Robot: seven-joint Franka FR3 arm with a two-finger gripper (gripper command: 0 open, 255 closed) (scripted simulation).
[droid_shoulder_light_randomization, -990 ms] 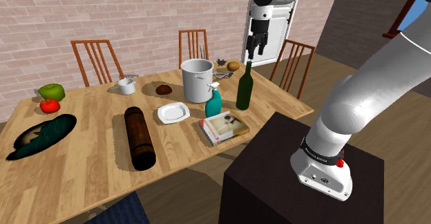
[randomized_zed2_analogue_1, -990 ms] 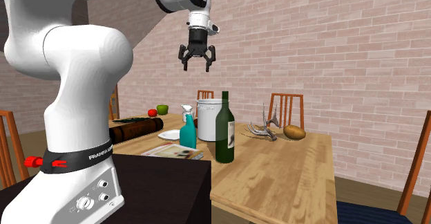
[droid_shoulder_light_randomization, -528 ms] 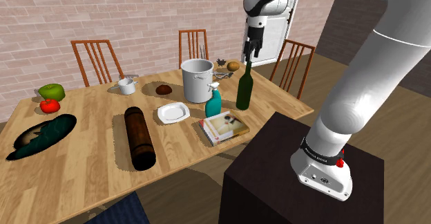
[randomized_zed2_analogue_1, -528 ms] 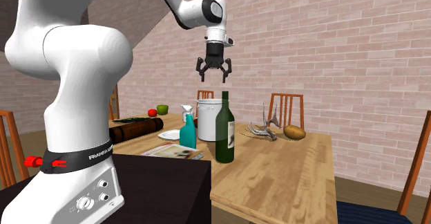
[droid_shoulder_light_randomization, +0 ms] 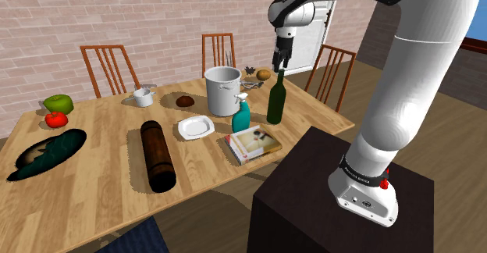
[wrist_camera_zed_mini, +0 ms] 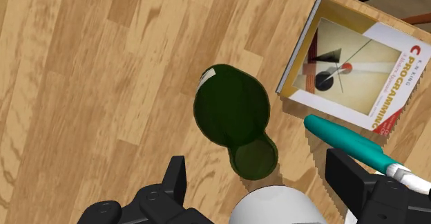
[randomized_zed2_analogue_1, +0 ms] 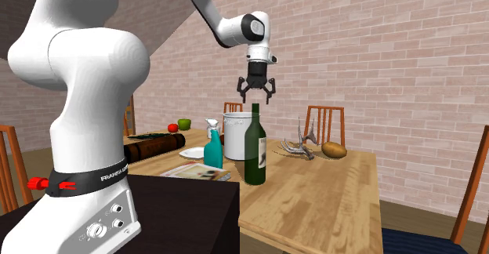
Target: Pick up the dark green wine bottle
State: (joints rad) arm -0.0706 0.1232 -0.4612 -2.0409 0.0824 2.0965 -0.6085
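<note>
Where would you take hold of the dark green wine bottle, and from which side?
Probably the neck of the wine bottle, from straight above: it stands upright, its slim neck should fit between the open fingers of the gripper over it, and the spray bottle crowds one side.

**Bright, even light; sharp renders with a few marked shadows**

In the shoulder view the wooden table [droid_shoulder_light_randomization: 101, 173] and the brick wall [droid_shoulder_light_randomization: 117, 13] are lit brightly and evenly, as by diffuse light from above. A dark, soft-edged shadow is cast on the tabletop along the brown log [droid_shoulder_light_randomization: 157, 155], toward that view's left. The black stand [droid_shoulder_light_randomization: 312, 189] is rendered almost flat. In the second exterior view, broad soft highlights are seen on the white arm [randomized_zed2_analogue_1: 78, 64], and the sloping ceiling [randomized_zed2_analogue_1: 153, 9] is left dim. In the wrist view a sawtooth-edged shadow is thrown beside the teal spray bottle [wrist_camera_zed_mini: 345, 143], and only a faint sheen is carried by the dark green wine bottle [wrist_camera_zed_mini: 231, 108]. Near and far are kept equally sharp.
</note>
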